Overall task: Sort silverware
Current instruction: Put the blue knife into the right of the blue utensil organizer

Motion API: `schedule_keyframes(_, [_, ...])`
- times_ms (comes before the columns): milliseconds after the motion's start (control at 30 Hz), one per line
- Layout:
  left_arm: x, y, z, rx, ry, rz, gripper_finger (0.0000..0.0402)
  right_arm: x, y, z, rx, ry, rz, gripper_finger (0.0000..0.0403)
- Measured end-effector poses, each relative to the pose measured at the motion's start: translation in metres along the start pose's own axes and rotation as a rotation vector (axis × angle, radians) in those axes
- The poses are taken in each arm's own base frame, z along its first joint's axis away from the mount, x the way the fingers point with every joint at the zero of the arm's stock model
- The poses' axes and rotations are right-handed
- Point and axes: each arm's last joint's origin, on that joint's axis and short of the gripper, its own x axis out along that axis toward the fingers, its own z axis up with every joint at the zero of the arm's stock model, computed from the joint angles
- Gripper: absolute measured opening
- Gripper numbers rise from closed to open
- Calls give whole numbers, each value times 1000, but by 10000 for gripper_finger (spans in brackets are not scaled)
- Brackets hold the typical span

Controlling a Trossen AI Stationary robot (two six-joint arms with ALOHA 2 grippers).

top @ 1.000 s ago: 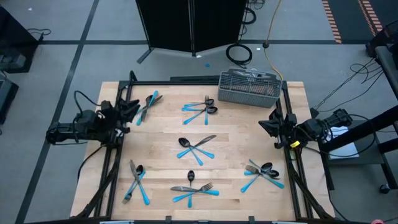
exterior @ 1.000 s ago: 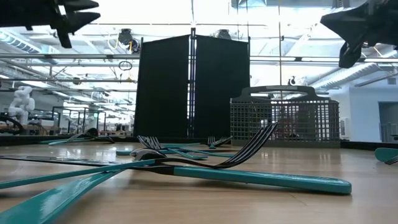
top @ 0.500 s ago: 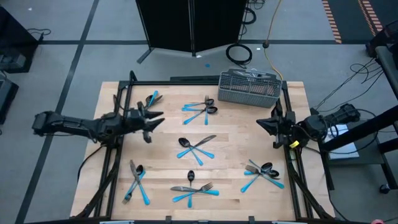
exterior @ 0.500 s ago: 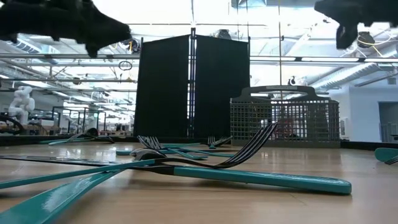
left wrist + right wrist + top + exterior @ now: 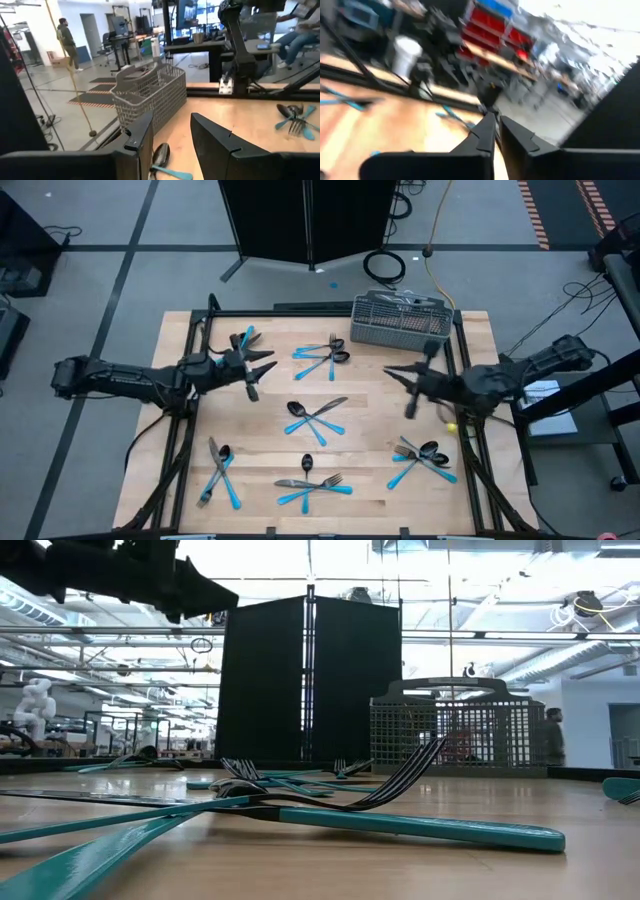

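Note:
The silverware lies in several small crossed heaps of dark heads and light-blue handles: far left [image 5: 243, 340], far middle [image 5: 322, 355], centre [image 5: 315, 415], near left [image 5: 218, 470], near middle [image 5: 310, 485] and near right [image 5: 425, 458]. My left gripper [image 5: 262, 365] [image 5: 172, 120] hangs open above the table between the two far heaps, pointing level toward the right edge, with nothing between its fingers. My right gripper [image 5: 390, 373] [image 5: 494, 117] is shut and empty. It hangs high over the table's right part and points level toward the left edge.
A grey wire-mesh basket [image 5: 400, 320] [image 5: 150, 95] stands on the table's far right edge. A black frame rail [image 5: 190, 410] runs along each side of the table. A dark folding screen [image 5: 310, 680] stands behind it. People [image 5: 65, 37] walk in the room beyond.
Both arms have reached out from the table's sides over the wood. My left gripper has gone toward the right edge and rolled. My right gripper has risen, left the top of the low view, gone toward the left edge and rolled. The silverware has not moved.

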Motion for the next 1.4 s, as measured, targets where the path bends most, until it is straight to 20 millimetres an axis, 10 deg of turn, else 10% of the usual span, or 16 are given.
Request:
schedule_keyframes(333, [-28, 13, 9, -8, 6, 66, 128, 101, -5, 3, 42, 474, 231, 72])
schedule_keyframes(700, [-37, 16, 4, -67, 72, 98, 128, 196, 47, -58, -73, 487, 560, 73])
schedule_keyframes(1100, [-31, 13, -2, -49, 125, 92, 128, 229, 83, -102, 0, 473, 644, 73])
schedule_keyframes(1400, [-31, 13, -3, -47, 128, 91, 128, 224, 104, -97, 33, 450, 678, 73])
